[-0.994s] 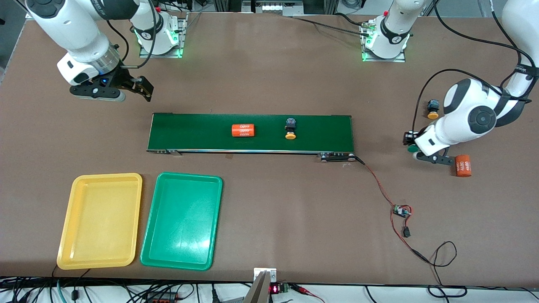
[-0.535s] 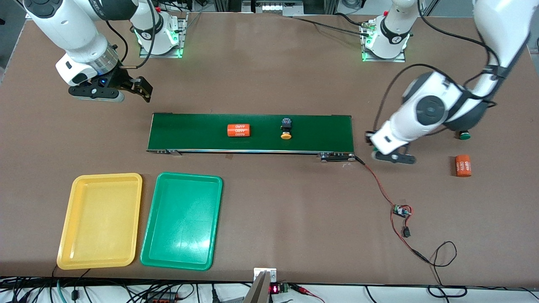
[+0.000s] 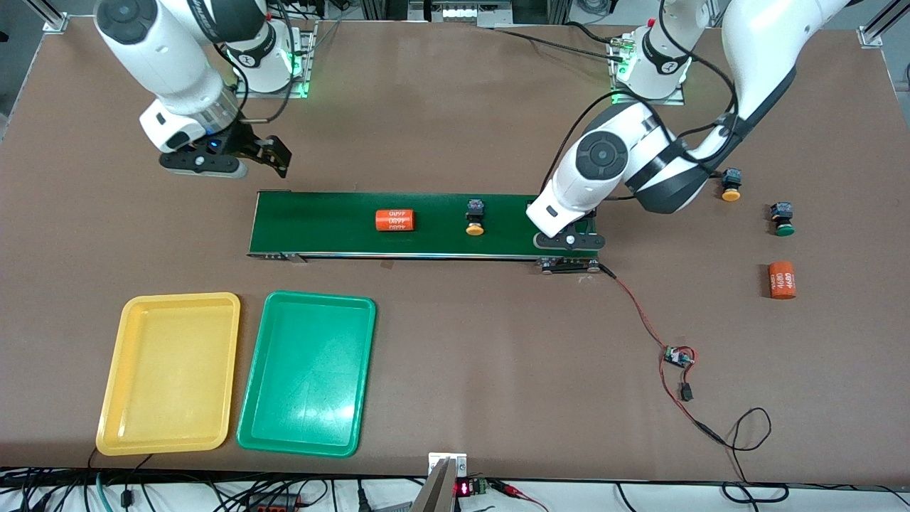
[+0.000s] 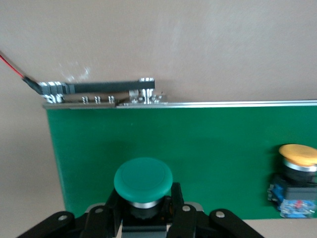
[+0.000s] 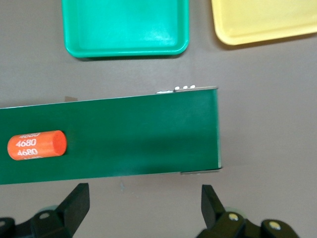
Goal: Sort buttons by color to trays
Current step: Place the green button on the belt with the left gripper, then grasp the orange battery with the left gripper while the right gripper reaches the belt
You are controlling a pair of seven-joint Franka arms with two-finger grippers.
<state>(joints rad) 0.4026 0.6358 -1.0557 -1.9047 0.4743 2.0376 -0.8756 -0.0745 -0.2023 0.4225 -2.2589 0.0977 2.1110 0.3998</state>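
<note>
My left gripper (image 4: 144, 196) is shut on a green-capped button (image 4: 143, 179) and hangs over the end of the dark-green belt (image 3: 426, 224) toward the left arm; in the front view this gripper (image 3: 569, 240) hides the button. A yellow-capped button (image 3: 474, 217) (image 4: 297, 178) lies on the belt. Another yellow button (image 3: 730, 185) and a green button (image 3: 783, 219) lie on the table toward the left arm's end. My right gripper (image 3: 274, 155) (image 5: 144, 198) is open and holds nothing, just off the belt's other end. The yellow tray (image 3: 169, 373) and the green tray (image 3: 307, 373) lie side by side, nearer the front camera.
An orange cylinder marked 4680 (image 3: 394, 220) (image 5: 37, 145) lies on the belt, and another (image 3: 781, 279) rests on the table near the loose buttons. A red-and-black wire with a small circuit board (image 3: 677, 355) runs from the belt's motor end.
My left arm swung from the table's end to over the belt's end, carrying the green button. The cylinder and yellow button rode along the belt toward the right arm. My right gripper shifted closer to the belt.
</note>
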